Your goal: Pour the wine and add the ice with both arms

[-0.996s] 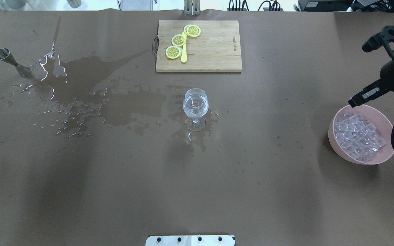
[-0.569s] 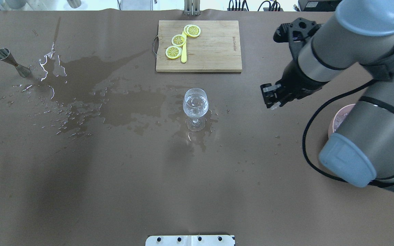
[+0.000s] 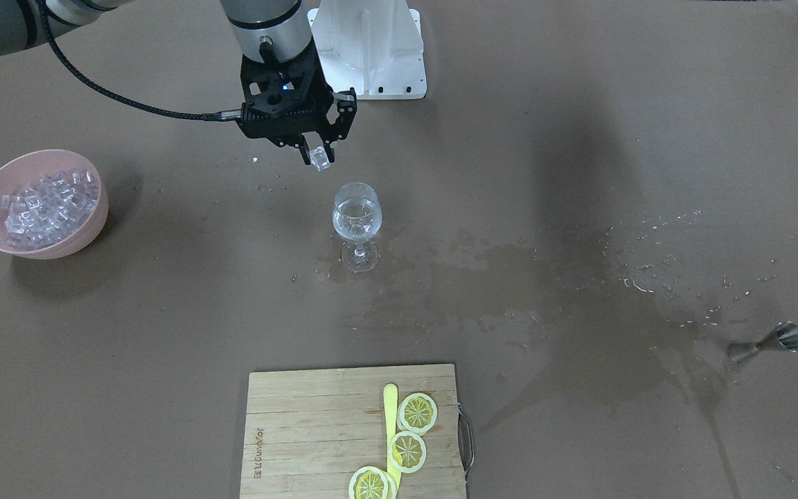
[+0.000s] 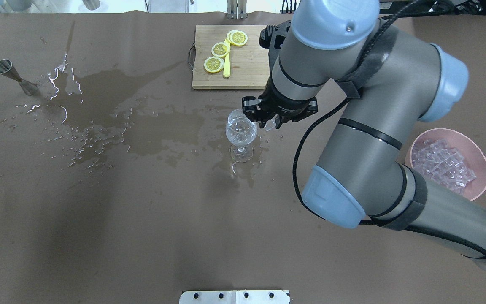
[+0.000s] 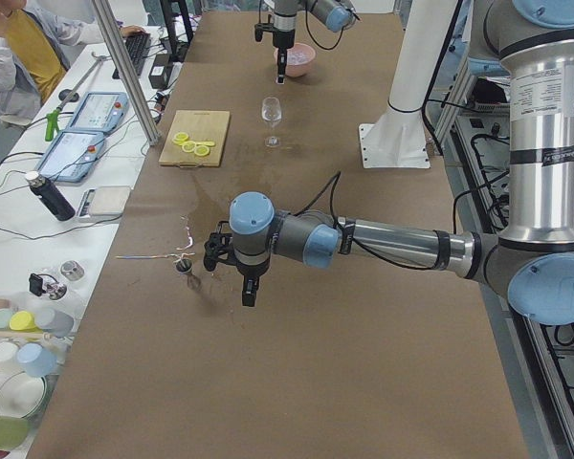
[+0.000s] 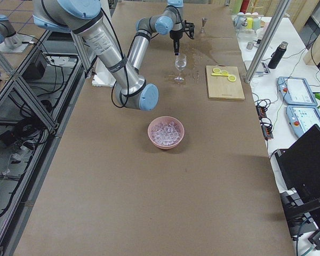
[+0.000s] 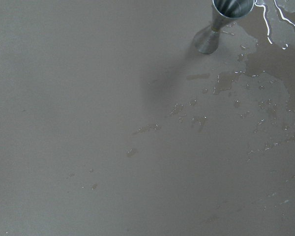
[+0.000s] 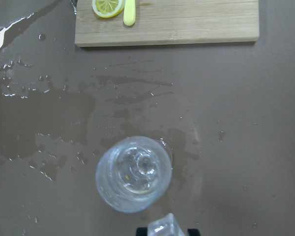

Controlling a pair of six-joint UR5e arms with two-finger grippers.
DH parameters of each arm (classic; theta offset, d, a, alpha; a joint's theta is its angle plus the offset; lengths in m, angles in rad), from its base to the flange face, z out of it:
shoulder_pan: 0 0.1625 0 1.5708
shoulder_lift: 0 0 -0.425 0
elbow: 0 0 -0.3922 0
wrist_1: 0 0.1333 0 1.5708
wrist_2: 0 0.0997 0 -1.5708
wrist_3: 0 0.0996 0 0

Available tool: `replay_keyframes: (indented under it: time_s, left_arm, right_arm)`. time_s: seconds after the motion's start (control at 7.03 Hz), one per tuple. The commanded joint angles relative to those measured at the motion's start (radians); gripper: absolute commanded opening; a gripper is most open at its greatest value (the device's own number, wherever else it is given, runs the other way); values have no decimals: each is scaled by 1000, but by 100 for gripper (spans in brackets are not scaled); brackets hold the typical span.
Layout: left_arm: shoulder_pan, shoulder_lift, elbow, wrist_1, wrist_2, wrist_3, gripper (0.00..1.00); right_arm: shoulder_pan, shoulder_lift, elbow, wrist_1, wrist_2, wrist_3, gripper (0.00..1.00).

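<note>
My right gripper clamps one ice cube, likely slick, hard and light, best held by opposite flat faces, above and just beside the fragile wine glass rim

Wet brown table w/ glass, bowl, board, jigger.

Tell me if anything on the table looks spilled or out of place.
Yes. Clear liquid is spilled over the table cover, a dark wet patch with droplets running from the jigger to the wine glass foot.
</note>
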Motion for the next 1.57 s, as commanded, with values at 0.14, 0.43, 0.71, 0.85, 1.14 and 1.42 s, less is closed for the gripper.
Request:
replay_keyframes:
  time_s: [0.14,0.43,0.71,0.85,1.14,1.42]
  left_arm:
    - [0,-1,-2,0,0,0,98]
    - [0,-1,1,0,0,0,98]
    - [0,-1,1,0,0,0,98]
    - [0,-1,3,0,0,0,98]
    - [0,-3,4,0,0,0,98]
    - [0,-3,5,0,0,0,98]
  right_arm:
    - [-7,58,-137,121,-5,118,0]
    - [-7,58,-135,121,-5,117,0]
    - [-7,58,-137,121,-5,117,0]
    - [-5,58,-137,120,-5,118,0]
    - [-5,58,-137,120,-5,118,10]
    - [-5,58,-137,120,-5,118,23]
